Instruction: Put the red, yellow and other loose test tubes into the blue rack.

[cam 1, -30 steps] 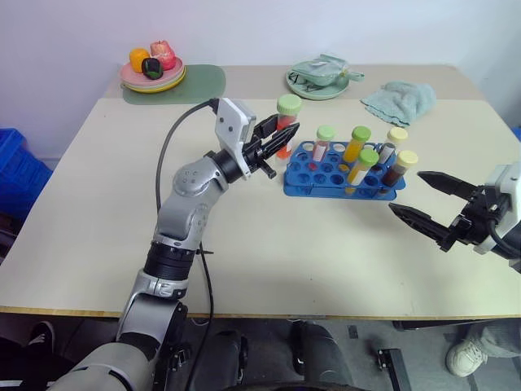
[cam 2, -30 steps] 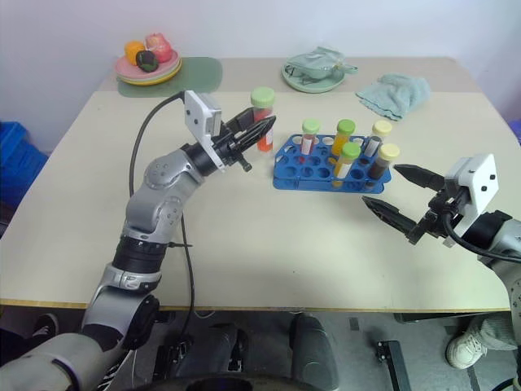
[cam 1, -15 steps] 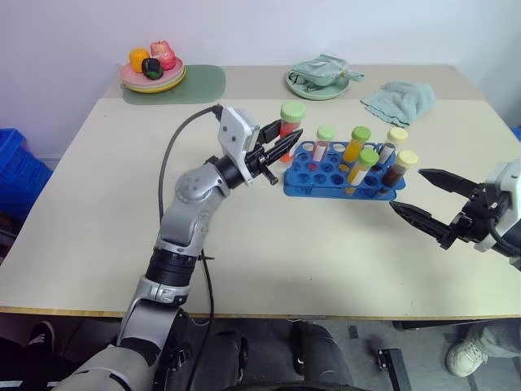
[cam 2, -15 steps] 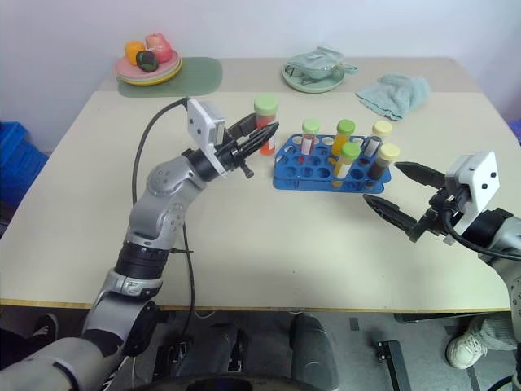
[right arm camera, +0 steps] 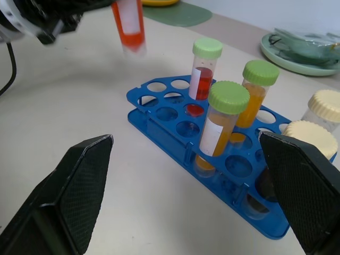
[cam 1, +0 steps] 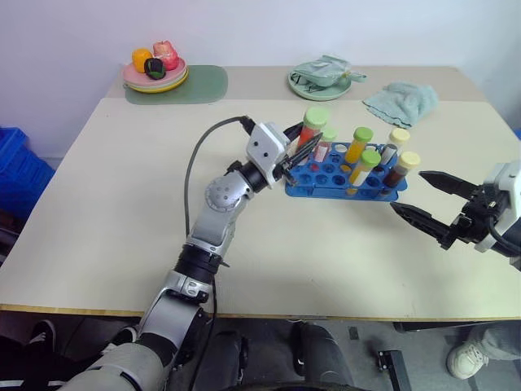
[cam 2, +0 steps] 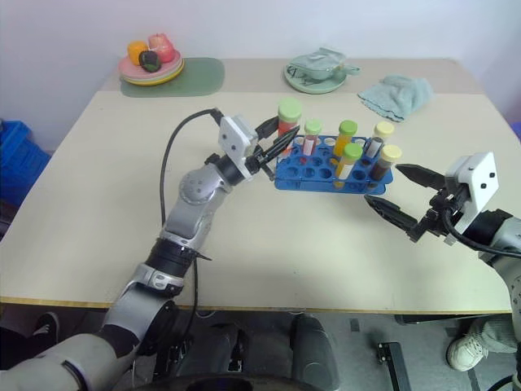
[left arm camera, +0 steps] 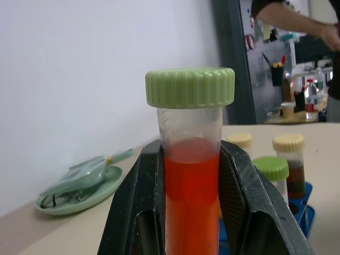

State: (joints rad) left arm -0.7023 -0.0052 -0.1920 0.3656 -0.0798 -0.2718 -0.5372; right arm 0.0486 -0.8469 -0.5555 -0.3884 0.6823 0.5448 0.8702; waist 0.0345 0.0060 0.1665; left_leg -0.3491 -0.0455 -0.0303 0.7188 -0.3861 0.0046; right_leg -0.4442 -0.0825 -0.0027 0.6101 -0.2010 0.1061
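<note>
Red tube (cam 1: 308,133) (green cap), upper centre of the frame, clamped in closed L gripper (cam 1: 298,151) and hanging over the left end of the rack (cam 1: 342,175). R gripper (cam 1: 425,200), lower right, is spread wide w/ nothing in it. Risks, as judged: tube tilts, so its tip may catch a hole rim and skid the rack; it may also knock the neighbouring red tube (cam 2: 310,138), just beside; early release would tip it over.
</note>
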